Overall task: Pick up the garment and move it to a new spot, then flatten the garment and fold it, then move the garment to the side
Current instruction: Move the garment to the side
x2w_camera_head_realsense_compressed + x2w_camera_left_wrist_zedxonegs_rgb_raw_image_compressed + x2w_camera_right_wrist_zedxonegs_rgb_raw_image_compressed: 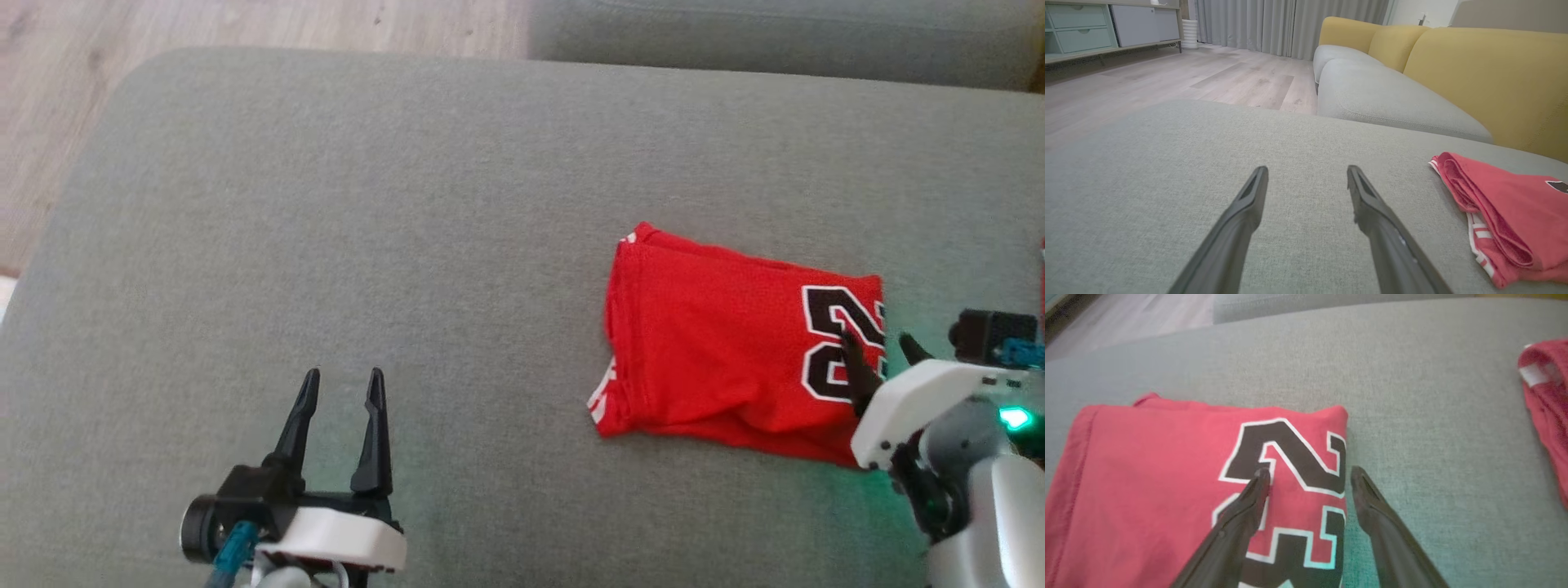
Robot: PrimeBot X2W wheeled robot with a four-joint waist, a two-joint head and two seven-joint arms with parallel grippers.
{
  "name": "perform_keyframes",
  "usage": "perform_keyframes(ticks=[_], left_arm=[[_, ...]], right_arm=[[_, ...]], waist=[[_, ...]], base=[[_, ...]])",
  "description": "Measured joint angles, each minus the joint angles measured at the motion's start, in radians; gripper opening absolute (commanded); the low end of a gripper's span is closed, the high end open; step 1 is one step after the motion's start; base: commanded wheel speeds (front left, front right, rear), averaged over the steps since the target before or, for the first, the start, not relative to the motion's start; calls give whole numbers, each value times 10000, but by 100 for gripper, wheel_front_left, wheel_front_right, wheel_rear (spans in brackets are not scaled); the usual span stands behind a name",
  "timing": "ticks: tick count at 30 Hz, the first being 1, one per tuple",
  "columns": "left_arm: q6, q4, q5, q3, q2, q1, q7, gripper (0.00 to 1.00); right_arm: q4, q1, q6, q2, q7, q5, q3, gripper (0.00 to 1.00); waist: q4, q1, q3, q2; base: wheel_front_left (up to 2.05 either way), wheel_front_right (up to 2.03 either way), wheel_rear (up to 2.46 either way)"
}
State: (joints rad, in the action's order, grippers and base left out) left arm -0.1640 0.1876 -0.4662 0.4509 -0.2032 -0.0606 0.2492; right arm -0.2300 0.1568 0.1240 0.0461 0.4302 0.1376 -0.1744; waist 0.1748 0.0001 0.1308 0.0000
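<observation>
Garment point(718, 343) lies folded on the grey cushion point(408, 204), right of centre. My right gripper point(875, 341) has its fingers apart, straddling the garment's numbered edge. Left gripper point(341, 377) also apart, well clear. Judged: fold done, moving aside remains. Next: clamp that edge.

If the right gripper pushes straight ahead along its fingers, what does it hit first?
Probably the folded red jersey: the right gripper straddles its edge, one finger over the numeral, the other over grey cushion. Depth is unclear.
</observation>
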Motion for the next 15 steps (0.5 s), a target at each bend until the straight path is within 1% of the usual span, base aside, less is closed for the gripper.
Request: perform_keyframes(ticks=[6,11,13,14,15], left_arm=[[65,48,96,-21,58,-35,0,100],[71,81,105,-50,105,-41,2,100],[109,84,207,-54,119,-44,2,100],[148,86,249,-52,123,-49,2,100],[151,86,274,-52,130,-57,2,100]], right_arm=[[-483,4,0,38,610,102,-420,100],[-830,251,0,38,700,545,-522,100],[-982,387,0,38,702,658,-479,43],[-1039,446,0,38,656,656,-422,19],[-1083,492,0,36,541,646,-374,3]], waist=[[336,1,297,0],[344,-1,396,0],[277,-1,418,0],[230,-1,430,0],[178,-1,445,0]], base=[[0,0,0],[0,0,0],[0,0,0],[0,0,0],[0,0,0]])
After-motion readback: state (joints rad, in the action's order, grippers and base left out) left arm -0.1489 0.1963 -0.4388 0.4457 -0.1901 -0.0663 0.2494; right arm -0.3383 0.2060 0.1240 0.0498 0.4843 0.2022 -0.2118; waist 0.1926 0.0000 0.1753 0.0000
